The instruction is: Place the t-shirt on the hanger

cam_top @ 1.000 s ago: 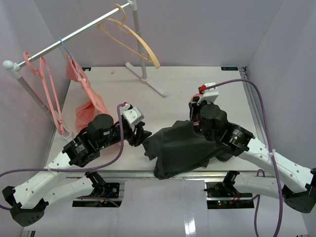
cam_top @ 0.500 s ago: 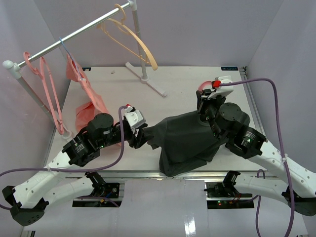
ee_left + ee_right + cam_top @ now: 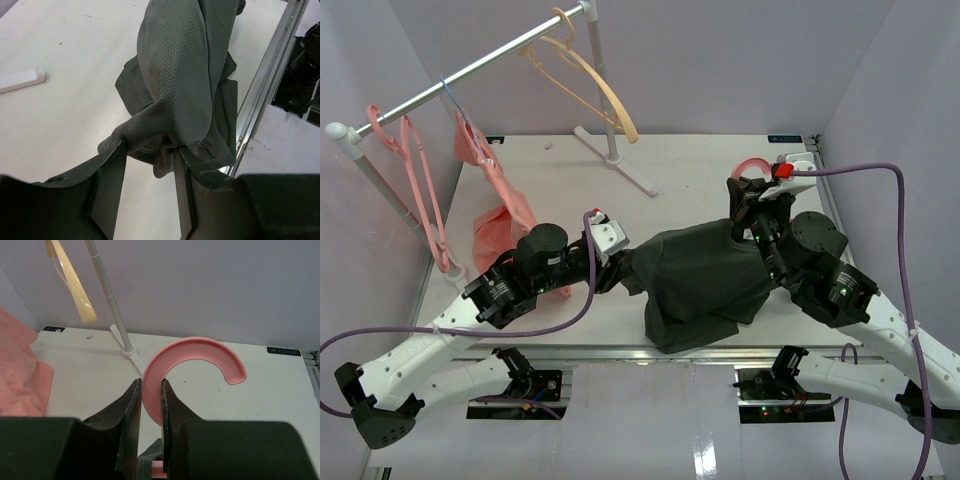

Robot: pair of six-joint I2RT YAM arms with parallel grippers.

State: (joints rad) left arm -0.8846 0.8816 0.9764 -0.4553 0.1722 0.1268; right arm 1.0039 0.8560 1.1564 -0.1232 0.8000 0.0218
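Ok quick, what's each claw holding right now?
Left claw: half open at the t-shirt.
Right claw: shut on the hanger, at its hook.

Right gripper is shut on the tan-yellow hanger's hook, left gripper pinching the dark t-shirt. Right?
Not quite. The right gripper is shut on the salmon-pink hanger, at its hook. The tan-yellow hanger hangs apart in the background, untouched. The right wrist view shows this. And the left gripper is not yet pinching the t-shirt: it is half open.
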